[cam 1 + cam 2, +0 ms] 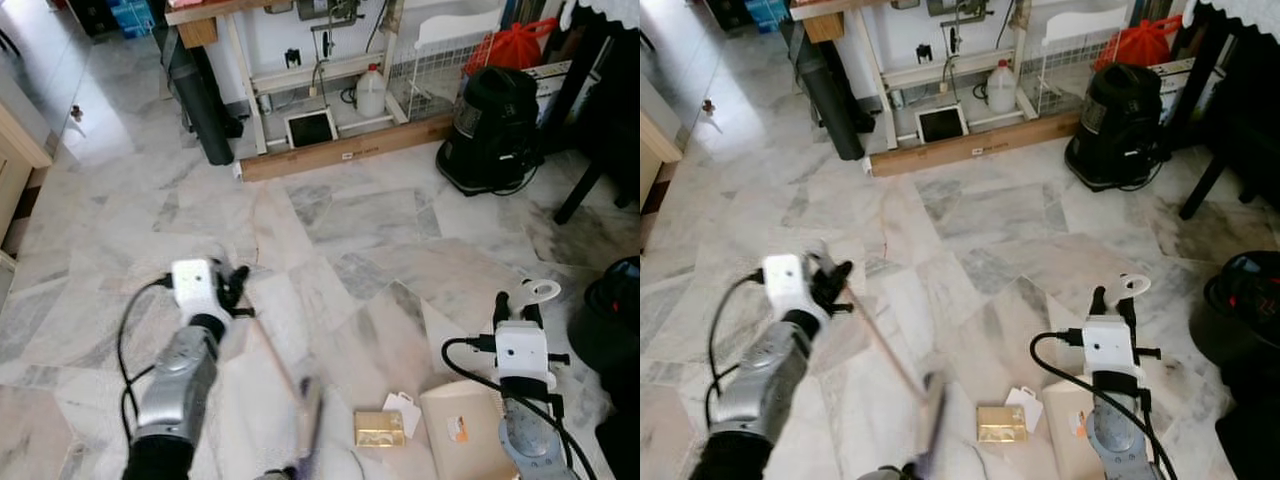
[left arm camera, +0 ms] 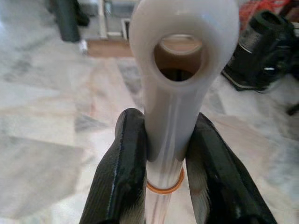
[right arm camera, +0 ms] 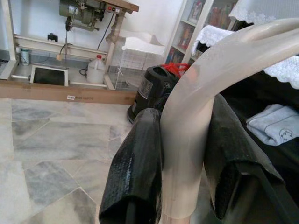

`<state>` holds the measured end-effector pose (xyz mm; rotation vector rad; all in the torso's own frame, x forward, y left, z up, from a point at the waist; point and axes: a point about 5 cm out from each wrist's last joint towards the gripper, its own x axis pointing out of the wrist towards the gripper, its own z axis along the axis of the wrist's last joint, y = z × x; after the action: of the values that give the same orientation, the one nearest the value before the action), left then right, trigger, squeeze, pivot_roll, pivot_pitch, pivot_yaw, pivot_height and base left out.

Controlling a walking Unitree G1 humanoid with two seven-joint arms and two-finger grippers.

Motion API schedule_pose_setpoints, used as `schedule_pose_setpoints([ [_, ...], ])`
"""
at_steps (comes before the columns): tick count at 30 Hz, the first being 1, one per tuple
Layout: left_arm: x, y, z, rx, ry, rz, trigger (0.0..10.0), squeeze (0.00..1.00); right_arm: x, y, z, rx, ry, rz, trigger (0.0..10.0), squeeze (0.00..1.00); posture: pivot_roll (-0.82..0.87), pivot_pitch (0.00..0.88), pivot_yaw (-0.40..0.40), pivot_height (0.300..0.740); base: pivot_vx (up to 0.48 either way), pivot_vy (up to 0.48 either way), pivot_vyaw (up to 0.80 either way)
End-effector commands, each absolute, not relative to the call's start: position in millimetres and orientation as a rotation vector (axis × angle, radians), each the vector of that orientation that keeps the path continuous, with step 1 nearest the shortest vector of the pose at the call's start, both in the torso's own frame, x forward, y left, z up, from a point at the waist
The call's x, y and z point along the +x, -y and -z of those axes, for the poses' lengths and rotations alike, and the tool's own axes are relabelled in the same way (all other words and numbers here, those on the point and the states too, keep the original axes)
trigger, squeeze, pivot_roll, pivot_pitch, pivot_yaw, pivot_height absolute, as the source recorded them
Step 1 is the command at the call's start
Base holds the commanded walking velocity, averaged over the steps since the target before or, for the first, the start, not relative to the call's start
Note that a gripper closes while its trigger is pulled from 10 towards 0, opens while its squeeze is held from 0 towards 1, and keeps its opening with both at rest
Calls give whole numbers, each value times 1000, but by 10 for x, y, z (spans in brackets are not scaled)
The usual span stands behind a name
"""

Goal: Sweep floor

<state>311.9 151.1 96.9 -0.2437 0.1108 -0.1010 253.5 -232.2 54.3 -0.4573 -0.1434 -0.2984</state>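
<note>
Left gripper (image 1: 232,290) pinches the thin pale broom handle (image 1: 275,355) slanting toward the gold packet (image 1: 379,428), while right gripper (image 1: 520,305) clamps the cream dustpan (image 1: 470,430) alongside.

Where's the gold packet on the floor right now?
In the left eye view the gold packet lies on the marble floor low in the middle, beside a white tag, left of the dustpan.
</note>
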Motion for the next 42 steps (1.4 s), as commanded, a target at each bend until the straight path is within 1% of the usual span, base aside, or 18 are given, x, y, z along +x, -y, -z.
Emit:
schedule_pose_setpoints([
  [1,3133,-1573,-951,-280,-127,78,10000,0,2466,2367,-471,-475,95,298,10000,0,51,183,116,740,0,0,0],
  [8,3172,-1567,-927,-334,-139,84,10000,0,2454,2352,-474,-468,87,297,10000,0,41,191,117,740,0,0,0],
  [18,3205,-1481,-890,-384,-198,147,10000,0,2411,2358,-468,-465,79,305,10000,0,28,194,125,740,0,0,0],
  [32,3327,-1306,-965,-558,-209,182,10000,0,2379,2356,-451,-456,63,313,10000,0,20,197,130,740,0,0,0],
  [35,3341,-1264,-986,-620,-220,204,10000,0,2371,2352,-444,-454,59,311,10000,0,21,196,129,740,0,0,0],
  [37,3346,-1270,-1000,-656,-218,207,10000,0,2368,2353,-432,-453,53,310,10000,0,22,198,128,740,0,0,0],
  [40,3347,-1295,-1010,-657,-213,202,10000,0,2369,2356,-429,-451,51,311,10000,0,23,195,129,740,0,0,0],
  [42,3350,-1345,-1041,-683,-192,182,10000,0,2371,2361,-424,-449,47,313,10000,0,27,193,128,740,0,0,0],
])
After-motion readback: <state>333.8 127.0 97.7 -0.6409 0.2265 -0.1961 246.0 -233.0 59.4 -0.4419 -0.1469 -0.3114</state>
